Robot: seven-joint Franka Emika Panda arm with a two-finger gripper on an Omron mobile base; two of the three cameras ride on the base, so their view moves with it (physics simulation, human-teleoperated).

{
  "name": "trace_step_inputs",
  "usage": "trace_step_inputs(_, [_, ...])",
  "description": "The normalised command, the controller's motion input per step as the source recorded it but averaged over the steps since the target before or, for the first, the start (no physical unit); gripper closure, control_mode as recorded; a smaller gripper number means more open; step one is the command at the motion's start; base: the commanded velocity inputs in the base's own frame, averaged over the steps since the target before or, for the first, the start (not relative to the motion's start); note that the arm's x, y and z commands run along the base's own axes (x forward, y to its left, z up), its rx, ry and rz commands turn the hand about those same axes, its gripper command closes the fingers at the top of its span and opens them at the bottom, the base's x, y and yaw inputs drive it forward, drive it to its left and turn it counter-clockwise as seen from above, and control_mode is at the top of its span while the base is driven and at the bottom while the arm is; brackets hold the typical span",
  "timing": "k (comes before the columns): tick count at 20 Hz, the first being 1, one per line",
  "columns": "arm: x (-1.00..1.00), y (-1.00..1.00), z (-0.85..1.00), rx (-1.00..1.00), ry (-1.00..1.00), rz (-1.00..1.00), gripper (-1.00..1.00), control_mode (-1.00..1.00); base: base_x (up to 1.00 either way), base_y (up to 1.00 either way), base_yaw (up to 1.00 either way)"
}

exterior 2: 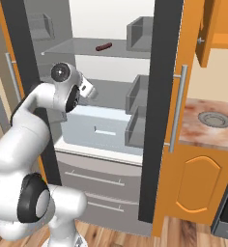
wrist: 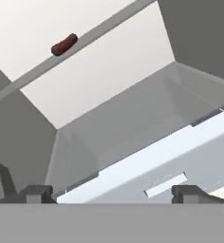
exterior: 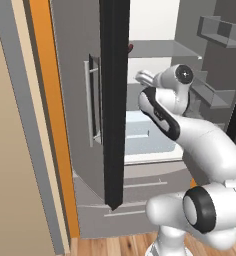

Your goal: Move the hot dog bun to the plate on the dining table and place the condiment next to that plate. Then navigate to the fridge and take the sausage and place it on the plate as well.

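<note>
The fridge point(exterior 2: 111, 96) stands open so the arm can reach in, and the sausage point(exterior 2: 104, 47) lies on an upper shelf point(exterior 2: 87, 48). The gripper point(wrist: 112, 192), its fingers spread wide and empty, points in below that shelf, over the pale drawer point(exterior 2: 104, 130), probably lining up to rise toward the sausage.

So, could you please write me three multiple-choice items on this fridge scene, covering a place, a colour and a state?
1. Where does the sausage lie?
A. On the upper shelf in the fridge
B. In the pale drawer
C. On the floor

2. What colour is the cabinet door under the counter?
A. Black
B. Orange
C. White

3. How is the gripper?
A. Shut on the sausage
B. Open, holding nothing
C. Shut on a handle

Key: 1 A, it rests on the shelf above the drawer; 2 B, the arched door is orange; 3 B, the finger tips stand wide apart.
</note>
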Motion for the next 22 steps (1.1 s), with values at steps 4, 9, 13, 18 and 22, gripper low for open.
trace_step_inputs(4, [0.19, 0.56, -0.11, 0.13, 0.0, 0.14, -1.0, -1.0, 0.0, 0.0, 0.0])
trace_step_inputs(9, [0.0, 0.59, -0.14, 0.05, 0.0, 0.17, -1.0, -1.0, 0.0, 0.0, 0.0])
trace_step_inputs(13, [-0.09, 0.68, -0.06, 0.02, 0.0, 0.17, -1.0, -1.0, 0.0, 0.0, 0.0])
trace_step_inputs(18, [-0.27, 0.85, -0.03, 0.01, 0.0, 0.18, -1.0, -1.0, 0.0, 0.0, 0.0])
trace_step_inputs(22, [-0.83, 1.0, -0.11, 0.0, 0.0, 0.2, -1.0, -1.0, 0.0, 0.0, 0.0])
